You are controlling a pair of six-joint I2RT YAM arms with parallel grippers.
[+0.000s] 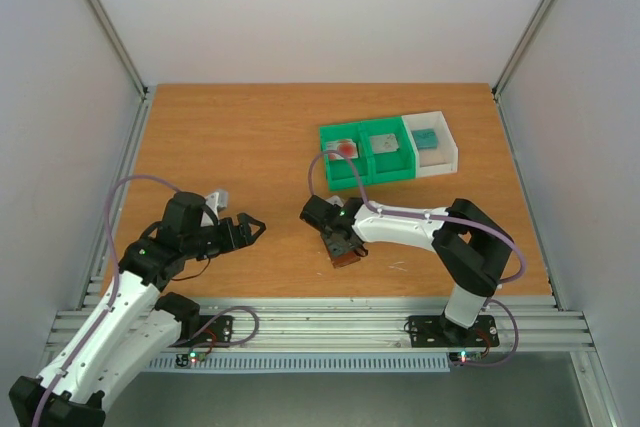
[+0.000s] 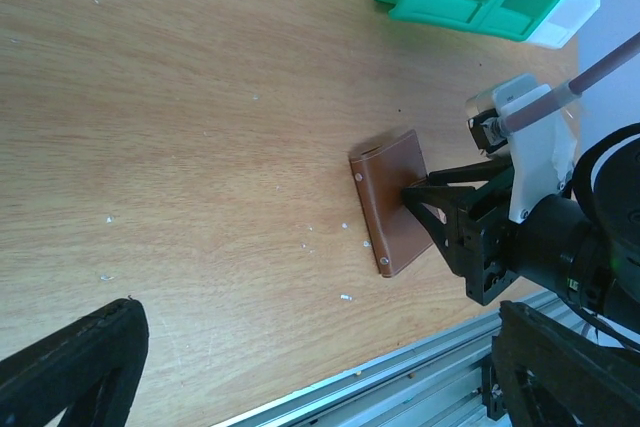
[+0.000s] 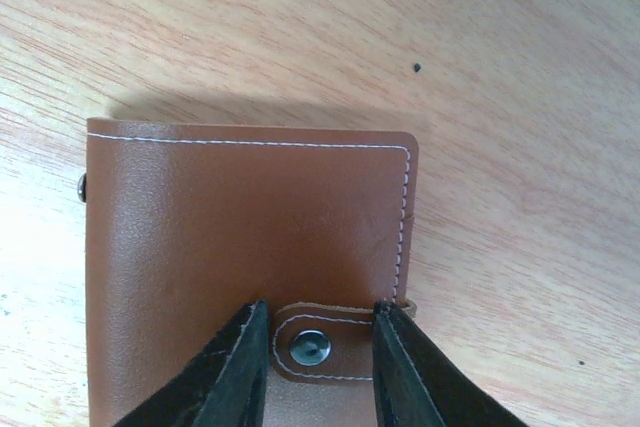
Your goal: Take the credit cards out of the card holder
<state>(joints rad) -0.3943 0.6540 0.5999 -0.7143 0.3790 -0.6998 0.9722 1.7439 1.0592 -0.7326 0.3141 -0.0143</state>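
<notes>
Straddling the snap tab (image 3: 312, 347) of the shut card holder (image 3: 250, 227), flat by the table's near edge, with the right gripper (image 3: 320, 322) half-closed; pinching or not, can't tell. Holding the left gripper (image 1: 252, 230) wide open, empty, well left. Could drag the unpinned holder rather than unsnap it.

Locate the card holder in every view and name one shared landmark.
Top external: card holder low centre, under the right hand.
Left wrist: centre-right, in front of that hand.
Right wrist: fills the lower left.
Shared landmark: the right hand, at the snap tab.
</notes>
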